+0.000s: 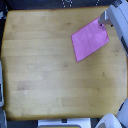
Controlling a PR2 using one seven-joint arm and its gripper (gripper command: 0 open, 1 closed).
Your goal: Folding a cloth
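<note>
The pink-magenta cloth lies flat on the wooden tabletop, toward the exterior view's upper right, turned like a diamond. My gripper comes in from the upper right and sits at the cloth's top corner. Its fingers are small and blurred, so I cannot make out whether they hold the corner. The grey forearm behind it covers the table's upper right edge.
A white object shows at the bottom right edge and a pale strip at the bottom middle. Dark floor borders the table on the left.
</note>
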